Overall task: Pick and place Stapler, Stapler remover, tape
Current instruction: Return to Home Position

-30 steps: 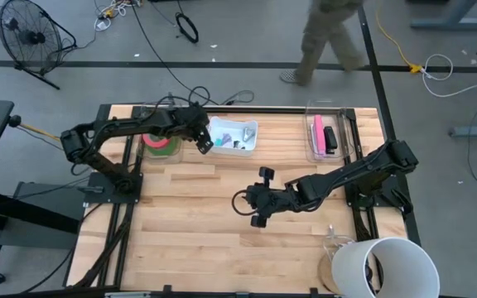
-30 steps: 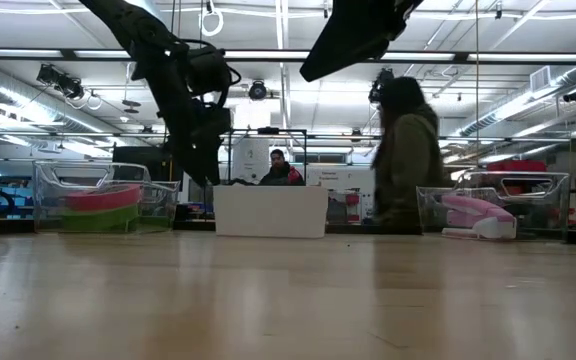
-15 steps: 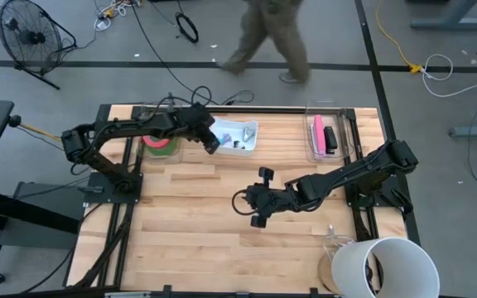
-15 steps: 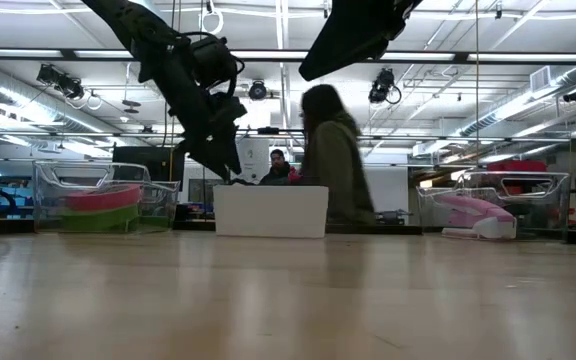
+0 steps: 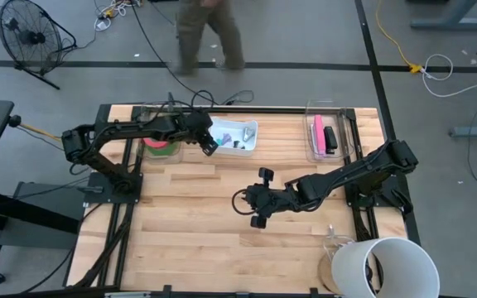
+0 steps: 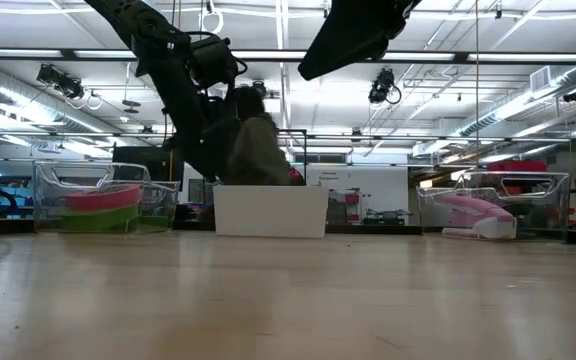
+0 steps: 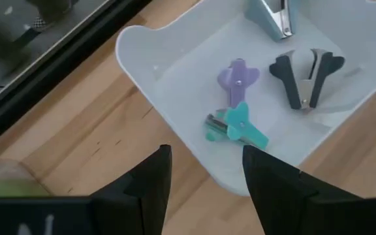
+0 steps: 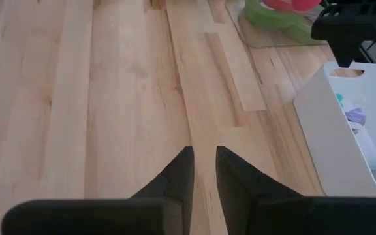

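A white tray (image 5: 247,145) at the far middle holds staple removers: teal (image 7: 237,126), purple (image 7: 238,76) and black (image 7: 305,77). My left gripper (image 7: 204,175) hovers open above the tray's left rim, nothing between its fingers. Left of it, a clear bin holds tape rolls (image 5: 161,143), pink on green (image 6: 100,208). A pink stapler (image 5: 318,132) lies in a clear bin at the far right (image 6: 478,216). My right gripper (image 8: 203,166) hangs over bare wood at mid-table (image 5: 259,200), its fingers drawn together to a thin slit, holding nothing.
A white cylinder-shaped container (image 5: 383,266) stands at the near right corner. A person (image 5: 207,33) walks on the floor beyond the table's far edge and shows behind the white tray (image 6: 270,210) in the low view. Bare wood lies along the near half.
The person beyond the far edge has walked from right to left past the table. Both arms have stayed about where they were.
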